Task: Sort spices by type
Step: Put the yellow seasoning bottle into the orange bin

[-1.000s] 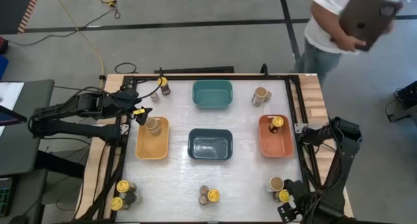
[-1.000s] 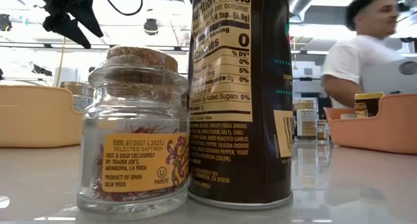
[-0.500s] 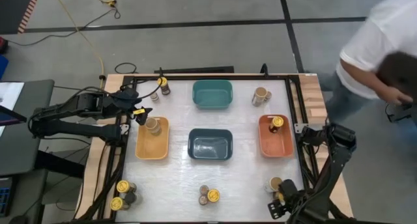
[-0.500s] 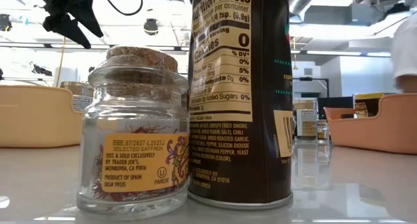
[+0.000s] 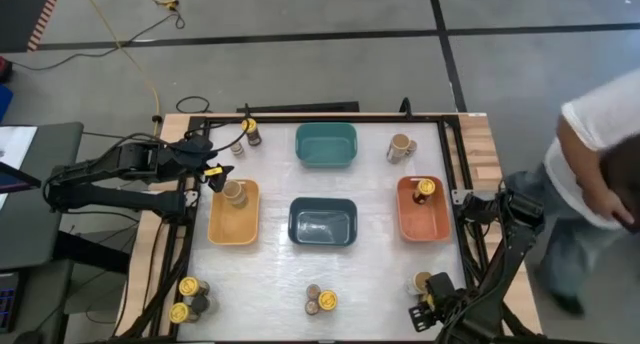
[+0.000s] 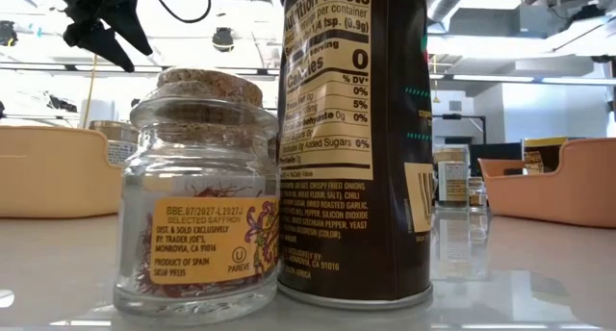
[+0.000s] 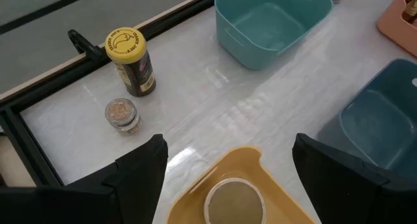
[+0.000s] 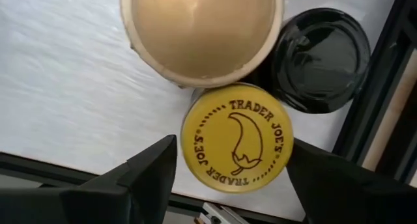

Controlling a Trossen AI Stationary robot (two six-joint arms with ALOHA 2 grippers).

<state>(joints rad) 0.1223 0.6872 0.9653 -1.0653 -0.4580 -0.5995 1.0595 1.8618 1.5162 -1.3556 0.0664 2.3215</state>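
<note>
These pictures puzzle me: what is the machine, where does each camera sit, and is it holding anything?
It is a robot with two dark arms at a white table, each ending in a two-finger claw. One camera looks down from above, one sits at table height, and one rides on each wrist.

On the table stand four plastic bins: yellow, teal, dark-blue and orange, with small spice jars grouped near the corners and the near edge.

The left claw hangs open over a tan-topped jar standing in the yellow bin, holding nothing. The right claw is lowered around a yellow-lidded jar, its fingers open on either side, not gripping it yet.
</note>
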